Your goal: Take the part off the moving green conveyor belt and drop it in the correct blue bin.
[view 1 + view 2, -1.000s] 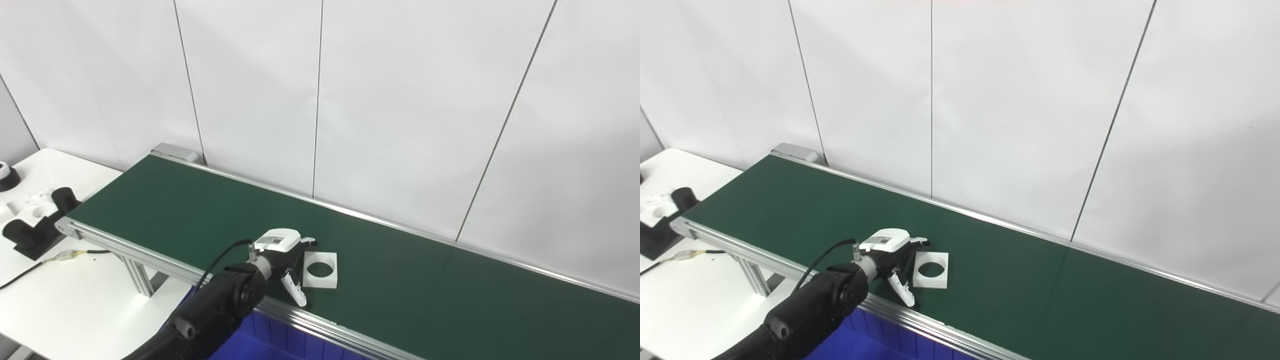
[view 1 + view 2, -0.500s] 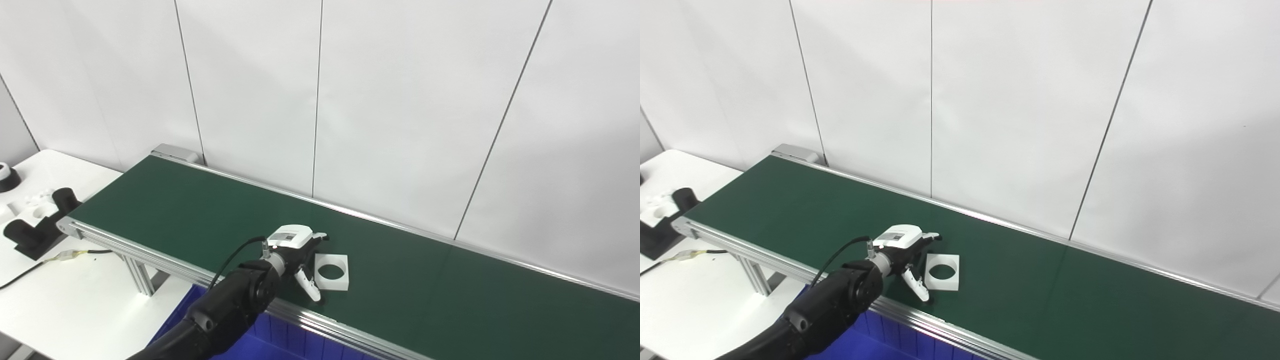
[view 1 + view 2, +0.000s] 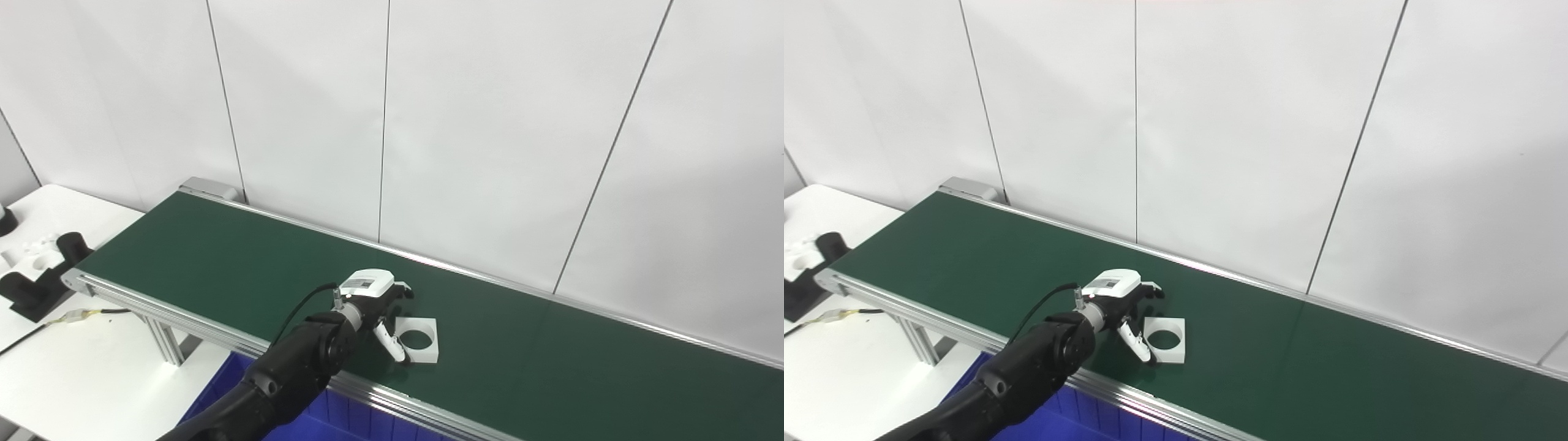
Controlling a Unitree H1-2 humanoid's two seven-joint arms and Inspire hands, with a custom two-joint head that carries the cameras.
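On the green conveyor belt (image 3: 245, 257), toward its near rail, lies the part (image 3: 418, 347), a flat white square plate with a round hole through it. Our left hand (image 3: 381, 309) sits just beside it at about nine o'clock, low over the belt, with the fingers (image 3: 392, 344) spread apart and holding nothing; the thumb reaches along the plate's near-left edge, and we cannot tell whether it touches yet. The right hand is not in view.

Compared with a second ago, both the plate and our hand lie further along the belt toward three o'clock (the camera has also drifted a little, which hides part of that shift). Hand and plate have kept nearly the same spacing throughout, which we read as tracking: we are matching the belt's pace, not yet gripping. That means the pick has not been made, and the plate lies flat, so getting under or across an edge looks like the hard part.

At six o'clock, below the rail, a blue bin (image 3: 318, 416) shows; the drop there is still ahead. At nine o'clock stands the white worktop (image 3: 92, 367) with black fixtures (image 3: 37, 285).
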